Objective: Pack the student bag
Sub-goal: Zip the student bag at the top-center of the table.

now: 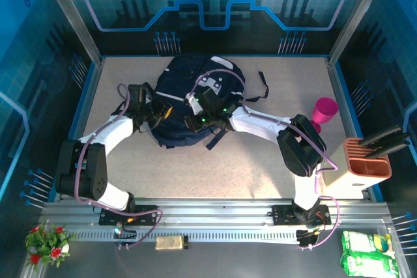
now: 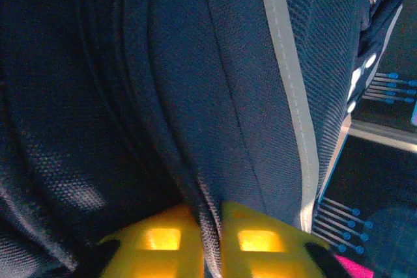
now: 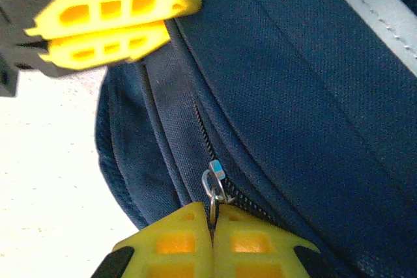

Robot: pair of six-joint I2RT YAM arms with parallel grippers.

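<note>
Yellow plastic fingertips [image 3: 254, 242] catch my eye first. The right gripper [image 3: 212, 247] has its jaws pressed fully together on the small metal zipper pull [image 3: 210, 193], whose ring stands up out of the seam right between them, with a scrap of blue and white tag [image 3: 218, 170] just above it. The left gripper [image 2: 210, 247] is likewise squeezed closed, nipping a fold of dark fabric along the zip line so that the teeth run straight up from between its two fingers [image 2: 163, 239]. From the right wrist view I see it at 10 o'clock of the pull, clamped on the rim of the same pocket. Both grippers meet on the student bag [image 1: 179, 79], which lies on the speckled table [image 1: 260, 174] at 12 o'clock from the table's middle, in the far half. From above, its long axis seems to run from about 7 o'clock to 1 o'clock, with the rounder end toward 1; which end is the top I cannot tell. A pale grey stripe [image 2: 290, 83] crosses the navy weave, and a black strap [image 1: 260, 92] trails off the bag toward 3 o'clock. Well apart from the bag, at 3 o'clock near the table's right edge, stands a pink cup [image 1: 324, 112], and at 4 o'clock a beige and orange knife block [image 1: 365, 164].
</note>
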